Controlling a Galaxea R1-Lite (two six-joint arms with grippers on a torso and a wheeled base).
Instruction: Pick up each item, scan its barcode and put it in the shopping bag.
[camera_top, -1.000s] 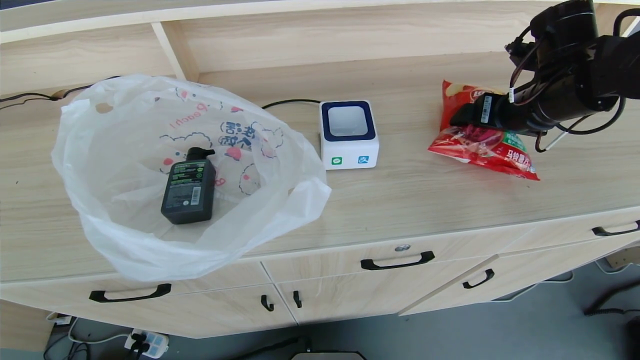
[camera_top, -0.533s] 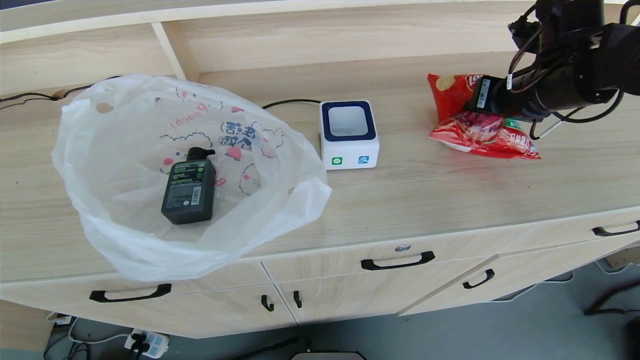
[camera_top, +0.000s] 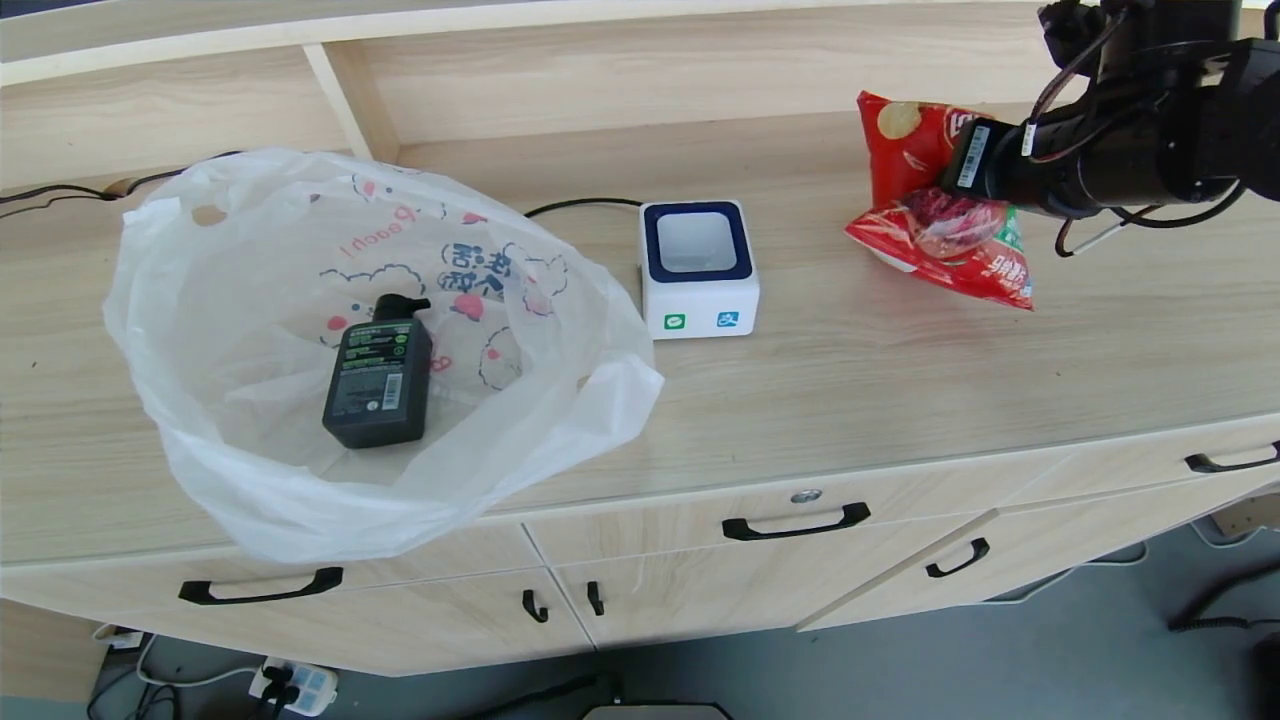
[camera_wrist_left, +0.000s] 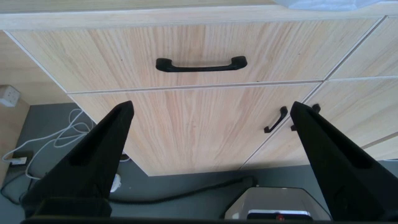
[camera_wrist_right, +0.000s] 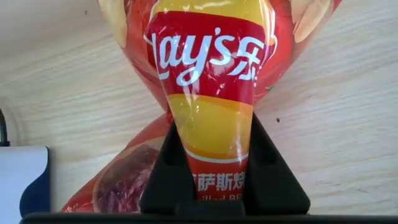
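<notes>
Above the counter (camera_top: 850, 380) — chip bag (camera_top: 925, 135) pinched in right gripper (camera_top: 957, 182)

Chip bag (camera_top: 950, 255) higher in R jaws, prob. airborne

Wood counter (camera_top: 900, 380), drawers (camera_top: 650, 535), seemingly grey floor (camera_top: 1000, 660).

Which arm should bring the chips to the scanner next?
Right. The right hand is shut on the chip bag, just right of the barcode scanner. The left hand hangs open and empty down by the cabinet drawers, away from both.
</notes>
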